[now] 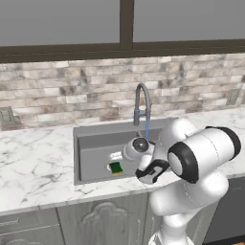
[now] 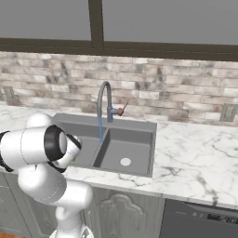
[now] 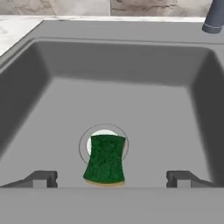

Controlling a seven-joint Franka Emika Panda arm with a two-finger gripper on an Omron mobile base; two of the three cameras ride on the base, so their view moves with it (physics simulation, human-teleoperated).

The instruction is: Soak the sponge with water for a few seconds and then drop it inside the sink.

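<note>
While the gripper stands wide open with nothing between its fingertips, the sponge lies low in the hand view's centre on the sink floor, over the pale drain: dark green top, thin yellow edge, sides pinched inward.

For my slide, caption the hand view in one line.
Open tool above the green sponge lying over the drain in a grey sink basin.
</note>
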